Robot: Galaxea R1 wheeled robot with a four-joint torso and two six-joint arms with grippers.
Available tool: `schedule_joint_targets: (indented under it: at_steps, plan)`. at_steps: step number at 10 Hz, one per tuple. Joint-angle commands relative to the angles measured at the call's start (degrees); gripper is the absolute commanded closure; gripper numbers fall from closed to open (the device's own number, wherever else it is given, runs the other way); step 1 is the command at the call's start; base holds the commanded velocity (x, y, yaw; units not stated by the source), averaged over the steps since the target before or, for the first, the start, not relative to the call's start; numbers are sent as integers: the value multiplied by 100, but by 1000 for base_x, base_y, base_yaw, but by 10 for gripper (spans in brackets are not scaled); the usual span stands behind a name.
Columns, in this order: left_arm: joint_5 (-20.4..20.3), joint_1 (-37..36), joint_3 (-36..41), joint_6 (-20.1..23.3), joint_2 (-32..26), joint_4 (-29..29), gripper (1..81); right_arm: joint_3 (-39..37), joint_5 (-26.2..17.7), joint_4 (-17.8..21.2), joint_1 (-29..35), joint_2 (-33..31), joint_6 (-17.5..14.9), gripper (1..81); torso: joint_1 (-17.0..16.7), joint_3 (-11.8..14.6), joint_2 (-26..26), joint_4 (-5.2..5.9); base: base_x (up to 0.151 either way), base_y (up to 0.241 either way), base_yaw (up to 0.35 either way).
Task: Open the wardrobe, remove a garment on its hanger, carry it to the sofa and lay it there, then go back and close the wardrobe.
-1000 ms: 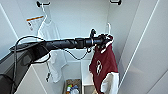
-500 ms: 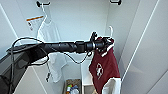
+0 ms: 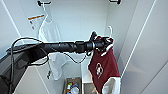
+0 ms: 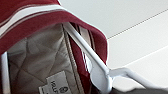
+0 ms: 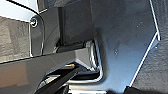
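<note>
The wardrobe (image 3: 82,20) stands open, and I look straight into its white inside. My left arm reaches across from the left. Its gripper (image 3: 106,46) is shut on the white hanger (image 3: 110,31) at the neck of the maroon garment (image 3: 102,67). The hook stands below the rail bracket (image 3: 113,1), touching nothing, and the jacket hangs from my grip with its white emblem facing me. The left wrist view shows the hanger's shoulder (image 4: 100,72), the maroon collar (image 4: 37,17) and the quilted lining close up.
A plain white shirt (image 3: 50,32) hangs from the rail at the wardrobe's left. A wooden box (image 3: 72,87) with small items sits on the wardrobe floor. The open right door (image 3: 150,55) stands close to the jacket. A warning label (image 3: 35,21) is stuck on the left inner wall.
My left gripper and the jacket have stayed in about the same place. The white shirt stays in place.
</note>
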Motion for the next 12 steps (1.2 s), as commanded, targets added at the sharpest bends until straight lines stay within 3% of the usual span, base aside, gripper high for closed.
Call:
schedule_joint_targets:
  at_steps: [1, 12]
  plan:
    - [455, -1079, 54, -55, 35, 171, 811, 72, -283, -42, 145, 66, -27, 10, 0, 0, 0, 0, -88, 0, 0]
    - [139, -1097, 405, -55, -9, 259, 811, 72, -283, -68, 145, 66, -27, 10, -5, 2, -2, 0, -95, 0, 0]
